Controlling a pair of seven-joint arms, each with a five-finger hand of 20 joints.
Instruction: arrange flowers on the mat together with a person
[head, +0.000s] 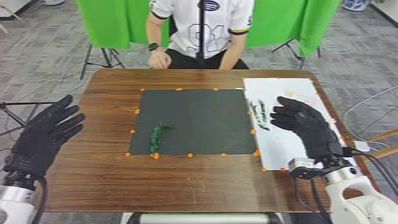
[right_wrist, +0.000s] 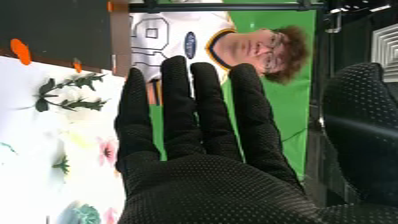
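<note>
In the head view the left hand (head: 44, 131) is open at the table's left edge, left of the dark mat (head: 191, 120). The right hand (head: 302, 120), open and empty, is over the white sheet (head: 277, 145) right of the mat. A green sprig (head: 156, 138) lies on the mat's lower left part. Thin green stems (head: 259, 114) lie on the sheet beside the right hand. In the right wrist view the right hand (right_wrist: 213, 185) has straight fingers, and a leafy stem (right_wrist: 67, 95), a pink flower (right_wrist: 107, 151) and a bluish-green bloom (right_wrist: 86, 214) lie on the white sheet.
The brown table (head: 107, 185) carries orange tape marks around mat and sheet. A person sits at the far edge, one hand (head: 160, 60) near it, touching none of the flowers. A green cloth (head: 284, 25) hangs behind.
</note>
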